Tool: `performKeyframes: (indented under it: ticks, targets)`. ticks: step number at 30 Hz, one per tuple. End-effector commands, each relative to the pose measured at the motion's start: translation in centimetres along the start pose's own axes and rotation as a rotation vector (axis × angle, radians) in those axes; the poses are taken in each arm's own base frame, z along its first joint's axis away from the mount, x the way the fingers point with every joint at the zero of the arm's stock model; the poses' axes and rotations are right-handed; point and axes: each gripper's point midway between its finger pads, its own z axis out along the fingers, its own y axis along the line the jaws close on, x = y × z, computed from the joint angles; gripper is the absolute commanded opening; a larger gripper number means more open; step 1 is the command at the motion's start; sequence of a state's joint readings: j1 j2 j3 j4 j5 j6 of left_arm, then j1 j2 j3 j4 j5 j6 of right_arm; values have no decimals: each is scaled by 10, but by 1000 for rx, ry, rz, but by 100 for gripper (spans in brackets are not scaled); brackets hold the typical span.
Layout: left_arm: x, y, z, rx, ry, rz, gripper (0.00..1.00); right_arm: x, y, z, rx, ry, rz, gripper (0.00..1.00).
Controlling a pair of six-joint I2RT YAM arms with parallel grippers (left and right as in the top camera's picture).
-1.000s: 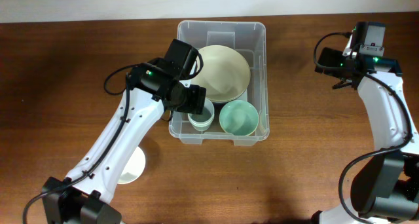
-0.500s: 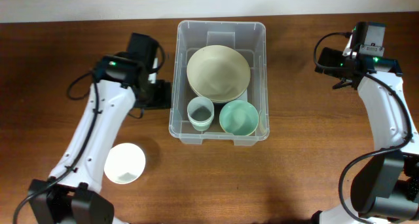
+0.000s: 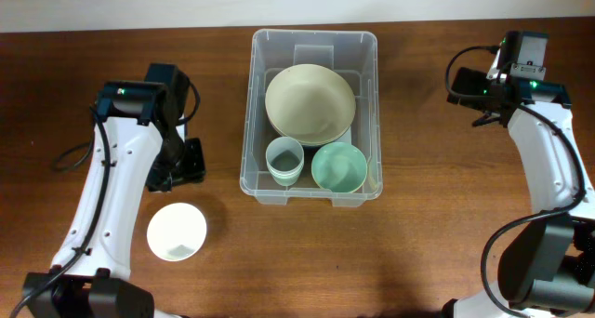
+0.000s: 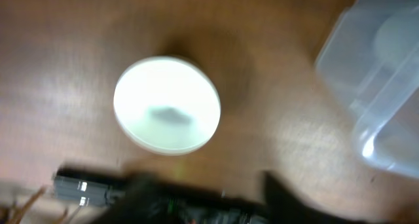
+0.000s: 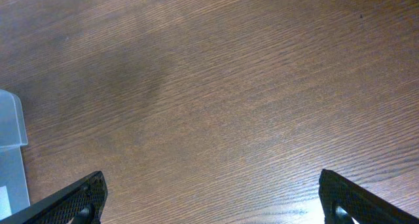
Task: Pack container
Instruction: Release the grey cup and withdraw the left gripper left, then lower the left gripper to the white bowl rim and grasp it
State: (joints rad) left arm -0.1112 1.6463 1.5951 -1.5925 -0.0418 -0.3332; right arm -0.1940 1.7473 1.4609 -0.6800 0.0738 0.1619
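**A:** Left of the container first. What is there?

**B:** The left pincer (image 3: 182, 160) hangs over the bench (image 3: 418, 248), well apart from the container's left wall. It is a dark blur in its own wrist view, but its jaws are open, though I cannot tell just how far or whether they are moving. Nothing is seen in it. A white bowl (image 3: 177, 231) sits upright on the bench, left of the container and forward of its front corner.

**A:** And the container itself?

**B:** The container (image 3: 249, 104) stands level at mid-bench, open side up. Toward its far wall is a large cream bowl (image 3: 310, 102). Against its near wall are a pale cup (image 3: 284, 158) and, to the right of the cup, a green bowl (image 3: 338, 165). Only the white bowl is seen outside it, so I judge the packing nearly done.

**A:** How will it handle?

**B:** My assessment is thin clear plastic: light when bare, heavier as loaded, with smooth walls that flex and slip under pressure. The rolled rim is the stiffest hold, best taken at a short end or near a corner. Lifted by one side, it would likely tip and slide the crockery.

**A:** Right of the container?

**B:** The right pincer (image 5: 209, 185) is spread wide over bare wood, well apart from the container's right wall, with nothing between its fingers.
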Motion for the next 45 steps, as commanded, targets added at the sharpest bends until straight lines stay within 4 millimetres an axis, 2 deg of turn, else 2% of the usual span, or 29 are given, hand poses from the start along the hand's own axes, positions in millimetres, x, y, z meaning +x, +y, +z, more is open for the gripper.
performKeyframes:
  ticks: [1, 2, 8, 17, 20, 27, 31, 39, 45]
  targets:
    - [11, 5, -3, -14, 16, -13, 5, -10, -2, -12, 5, -39, 13, 99]
    - [14, 6, -1, -19, 32, -12, 1, -10, -2, -12, 5, -39, 13, 99]
    - [31, 11, 29, -52, 125, -10, 1, -10, -2, -12, 5, -39, 13, 99]
    - [48, 12, 99, -67, 189, -11, 1, -10, -2, -12, 5, -39, 13, 99]
    - [60, 15, 119, -78, 218, -13, 1, -10, -2, -12, 5, -39, 13, 99]
    - [69, 15, 146, -77, 222, -93, 1, -10, -2, -12, 5, -39, 13, 99]
    - [64, 13, 158, -64, 185, -120, 1, -10, -2, -12, 5, -39, 13, 99]
    - [38, 9, 173, -41, 56, -124, 1, -10, -2, -12, 5, -39, 13, 99]
    - [13, 4, 176, -20, -51, -130, 1, -10, -2, -12, 5, -39, 13, 99]
